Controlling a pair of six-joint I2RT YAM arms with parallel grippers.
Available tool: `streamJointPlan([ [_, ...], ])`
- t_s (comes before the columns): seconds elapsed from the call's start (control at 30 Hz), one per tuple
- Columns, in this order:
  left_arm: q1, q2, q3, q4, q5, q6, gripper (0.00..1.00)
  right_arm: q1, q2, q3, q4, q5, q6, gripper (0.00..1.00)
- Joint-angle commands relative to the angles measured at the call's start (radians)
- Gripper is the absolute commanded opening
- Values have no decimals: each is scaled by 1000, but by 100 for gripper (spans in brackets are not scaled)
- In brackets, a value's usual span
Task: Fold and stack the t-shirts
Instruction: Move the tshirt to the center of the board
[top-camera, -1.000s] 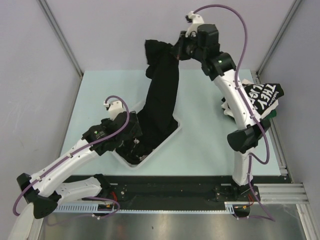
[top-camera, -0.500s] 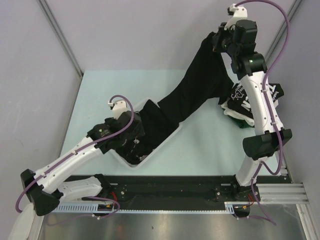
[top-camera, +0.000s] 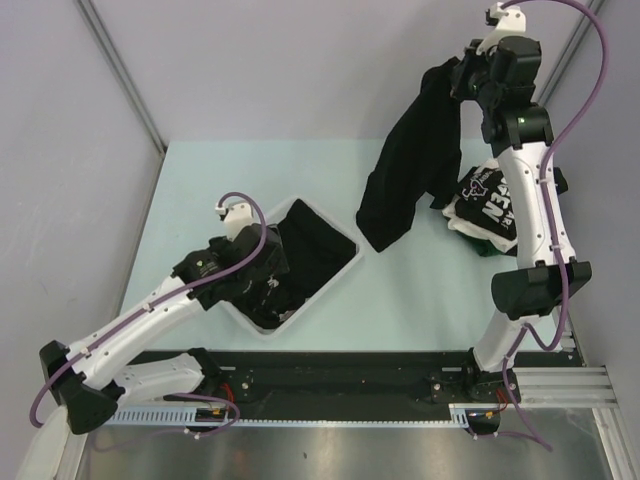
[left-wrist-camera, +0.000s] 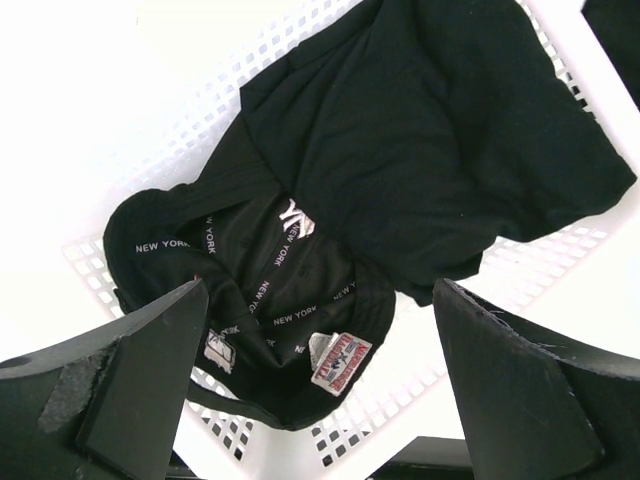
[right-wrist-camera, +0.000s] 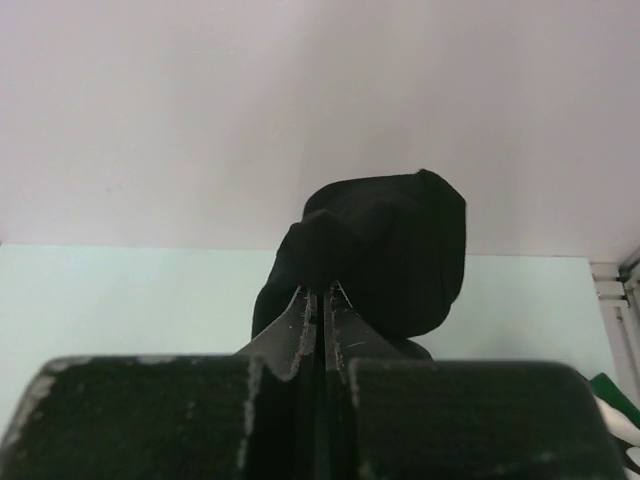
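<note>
From above, the right gripper (top-camera: 457, 78) is mostly lost behind its own wrist and the cloth. Its wrist camera shows the two fingers pressed flat together, with a bunched fold of a plain black cotton t-shirt (right-wrist-camera: 385, 245) pinched between them. Whether that fold is collar, hem or sleeve I can't make out. The t-shirt hangs in a long, rumpled drape from high over the far right of the pale green tabletop (top-camera: 200, 190), and it is widest at the bottom. Its lower edge comes close to the table, though I can't tell if it touches. No print shows on it.

Just right of the drape, a pile of folded shirts (top-camera: 488, 205) lies on the table, partly hidden by the right arm. The top one is black with big white block lettering, too cut off to read. White and green cloth peeks out beneath it.

The left gripper (left-wrist-camera: 320, 300) hangs with its fingers spread wide, holding nothing, over a white plastic mesh basket (left-wrist-camera: 560, 255) at the near left. Inside lies crumpled black t-shirt cloth (left-wrist-camera: 430, 140); whether it is one shirt or two I can't tell. A collar is turned inside up, with "NEW YORK" repeated along the neck tape and a small woven label. From above, the left arm covers the basket's left part.
</note>
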Motion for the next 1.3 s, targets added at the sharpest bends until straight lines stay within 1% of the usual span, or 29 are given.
streamJointPlan([
  [0.0, 1, -38, -21, 20, 5, -15, 99, -28, -25, 25, 91, -37, 34, 0],
  [0.1, 1, -38, -20, 20, 5, -15, 99, -16, -21, -33, 94, -65, 60, 0],
  [0.13, 1, -38, -17, 22, 6, -17, 100, -4, -22, -51, 97, -57, 59, 5],
  [0.17, 1, -37, -15, 23, 9, -17, 100, 5, -21, -73, 102, -50, 54, 18],
  [0.2, 1, -35, -14, 31, 12, -15, 99, 12, -22, -102, 102, -33, 43, 29],
  [0.23, 2, -32, -14, 37, 28, -12, 100, 16, -27, -117, 103, -25, 37, 43],
  [0.3, 2, -32, -17, 73, 61, -1, 100, 25, -34, -140, 105, -22, 28, 47],
  [0.33, 1, -28, -24, 89, 102, 6, 99, 27, -45, -166, 103, -21, 28, 51],
  [0.37, 1, -25, -29, 110, 136, 17, 100, 26, -54, -179, 108, -21, 31, 53],
  [0.4, -4, -20, -36, 162, 167, 29, 100, 27, -62, -194, 109, -18, 33, 53],
  [0.47, -19, 1, -47, 201, 230, 66, 100, 25, -94, -235, 120, -19, 31, 54],
  [0.53, -53, 26, -41, 235, 249, 105, 100, 22, -117, -275, 126, -14, 34, 54],
  [0.57, -65, 66, -34, 232, 249, 117, 99, 22, -139, -287, 135, -16, 34, 55],
  [0.67, -100, 138, 11, 200, 249, 166, 86, 15, -171, -333, 154, -22, 48, 56],
  [0.7, -117, 194, 40, 183, 252, 193, 76, 13, -186, -343, 157, -28, 51, 57],
  [0.77, -142, 248, 78, 154, 236, 220, 63, 10, -195, -367, 163, -36, 60, 57],
  [0.8, -172, 309, 120, 122, 207, 241, 51, 7, -205, -376, 168, -45, 62, 57],
  [0.9, -235, 414, 207, 52, 119, 273, 35, 6, -217, -401, 175, -51, 68, 58],
  [1.0, -287, 481, 282, 6, 72, 307, 27, 1, -220, -415, 177, -57, 75, 59],
  [1.07, -310, 532, 310, -8, 54, 324, 25, -4, -225, -418, 182, -60, 82, 59],
  [1.13, -336, 561, 338, -8, 63, 345, 22, -5, -228, -423, 182, -63, 83, 59],
  [1.27, -369, 595, 344, 12, 81, 364, 15, -16, -240, -438, 189, -71, 91, 60],
])
